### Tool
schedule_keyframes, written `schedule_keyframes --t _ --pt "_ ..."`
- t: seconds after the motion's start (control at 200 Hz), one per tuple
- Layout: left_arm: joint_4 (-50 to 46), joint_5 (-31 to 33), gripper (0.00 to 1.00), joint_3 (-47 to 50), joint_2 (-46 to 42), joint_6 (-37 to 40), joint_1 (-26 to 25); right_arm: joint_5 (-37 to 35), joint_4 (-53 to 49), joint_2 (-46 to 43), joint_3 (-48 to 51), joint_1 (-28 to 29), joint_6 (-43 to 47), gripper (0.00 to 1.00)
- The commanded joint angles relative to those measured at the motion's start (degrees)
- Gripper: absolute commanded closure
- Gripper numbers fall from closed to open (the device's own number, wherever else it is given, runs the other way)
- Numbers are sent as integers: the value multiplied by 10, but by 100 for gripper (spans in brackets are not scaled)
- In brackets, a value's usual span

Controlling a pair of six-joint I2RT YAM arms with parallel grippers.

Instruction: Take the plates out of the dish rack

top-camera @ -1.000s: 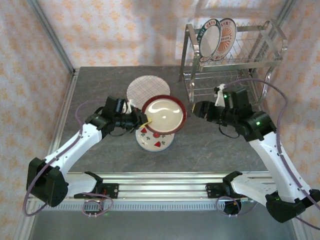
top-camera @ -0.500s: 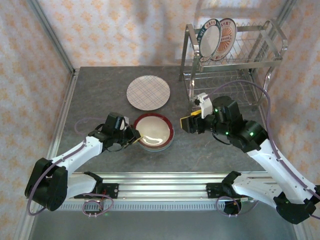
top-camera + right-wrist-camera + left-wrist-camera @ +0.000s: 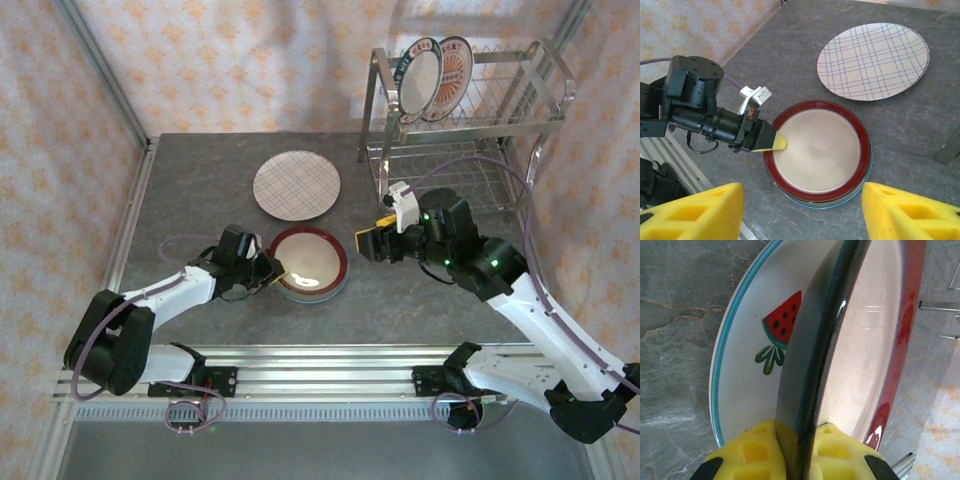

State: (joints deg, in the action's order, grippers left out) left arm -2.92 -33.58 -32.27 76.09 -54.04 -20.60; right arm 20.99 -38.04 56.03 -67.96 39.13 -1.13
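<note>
top external | left gripper (image 3: 272, 268) pinching rim of red-rimmed plate (image 3: 310, 262) | that plate sits on watermelon plate (image 3: 745, 365) on table (image 3: 190, 200), front-left of dish rack (image 3: 500, 122) | right gripper (image 3: 366, 243) spread, front-left of rack | plaid plate (image 3: 296, 185) flat, left of rack | teal-and-white plate (image 3: 418, 80), orange-centred plate (image 3: 452, 72) upright in rack's upper shelf, left end

Bench (image 3: 200, 190): dark grey stone-look top with pale veining and a dull sheen, edged on the left by a thin metal strip. Walls (image 3: 230, 60) behind and on both sides: cream covering with a repeating orange floral print, soft shadows across the back one. Slim grey metal post (image 3: 100, 72) slants down to the bench's left rear corner. Ribbed aluminium rail (image 3: 330, 372) runs across the near edge of the bench. Below the rail, a plain grey strip (image 3: 330, 455), material unclear.
</note>
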Motion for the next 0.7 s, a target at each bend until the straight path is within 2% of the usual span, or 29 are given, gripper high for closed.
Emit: schedule_keyframes --t 0.0,0.395,0.601,0.696 --pt "83 -25 100 -22 1 12 2 -10 22 -1 5 3 8 37" --pt "52 -29 100 -23 24 39 3 -14 23 13 -4 3 0 37" --pt "-6 -15 80 -39 25 68 2 -19 22 22 -10 4 1 36" --pt "-35 -8 76 -48 29 79 2 -24 22 23 -12 3 -1 36"
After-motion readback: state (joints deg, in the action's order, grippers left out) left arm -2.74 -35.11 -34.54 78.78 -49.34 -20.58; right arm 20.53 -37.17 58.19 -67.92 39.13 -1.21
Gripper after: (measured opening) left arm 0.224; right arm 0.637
